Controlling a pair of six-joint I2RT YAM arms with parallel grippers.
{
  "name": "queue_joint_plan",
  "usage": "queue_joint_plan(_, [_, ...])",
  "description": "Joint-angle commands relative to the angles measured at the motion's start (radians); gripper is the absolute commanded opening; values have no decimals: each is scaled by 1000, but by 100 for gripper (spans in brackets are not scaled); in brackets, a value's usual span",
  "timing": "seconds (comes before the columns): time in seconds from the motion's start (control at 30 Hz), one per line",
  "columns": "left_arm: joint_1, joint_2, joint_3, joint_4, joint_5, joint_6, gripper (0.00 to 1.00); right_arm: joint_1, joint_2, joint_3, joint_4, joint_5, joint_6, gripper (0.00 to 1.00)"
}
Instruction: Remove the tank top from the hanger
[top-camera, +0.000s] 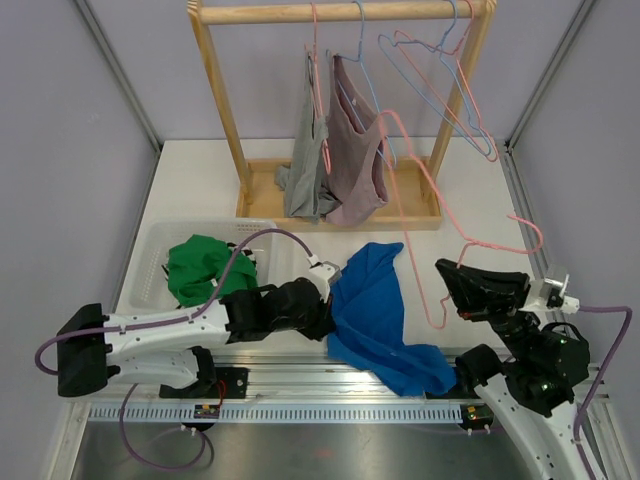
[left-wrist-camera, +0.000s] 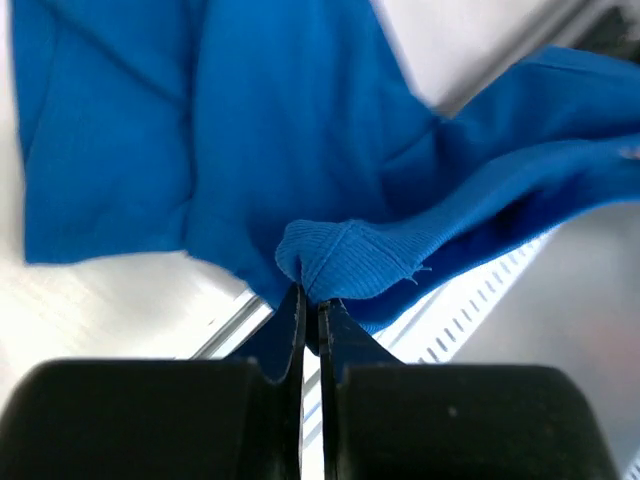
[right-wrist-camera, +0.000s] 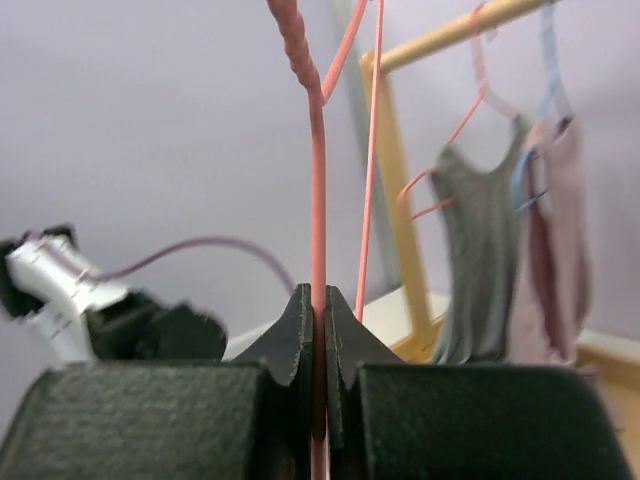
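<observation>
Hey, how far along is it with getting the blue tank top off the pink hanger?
All the way. Done: the blue tank top lies bunched between the arms, fully off the pink hanger. In hand: the left gripper pinches its ribbed edge, and the right gripper clamps the hanger wire. Left: nothing more to free from the wire.

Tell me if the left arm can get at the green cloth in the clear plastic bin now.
Probably not yet. The crumpled green cloth lies just beside that arm, nothing between, but the left pincer is shut on the blue tank top and must let go first.
</observation>
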Motion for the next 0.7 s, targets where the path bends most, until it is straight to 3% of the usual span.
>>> queue_joint_plan(0.0, [-3, 50, -12, -35, -152, -77, 0, 8, 17, 80, 128, 287, -109, 0])
queue_joint_plan(0.13, [-2, 36, -7, -85, -238, -116, 0, 6, 106, 295, -262, 361, -176, 0])
queue_joint_plan(0.17, [-2, 24, -6, -95, -251, -119, 9, 6, 161, 339, -406, 376, -184, 0])
queue_joint_plan(0.23, [-2, -5, 16, -139, -292, -131, 22, 6, 216, 459, -527, 419, -191, 0])
queue_joint_plan(0.3, [-2, -36, 36, -171, -315, -131, 52, 6, 297, 548, -634, 423, -225, 1])
queue_joint_plan(0.37, [-2, -54, 75, -242, -360, -137, 70, 8, 401, 611, -723, 421, -262, 0])
queue_joint_plan(0.43, [-2, -94, 121, -324, -401, -145, 99, 6, 484, 709, -779, 424, -276, 0])
queue_joint_plan(0.67, [-4, -264, 263, -604, -476, -152, 99, 8, 835, 963, -860, 449, -330, 0])
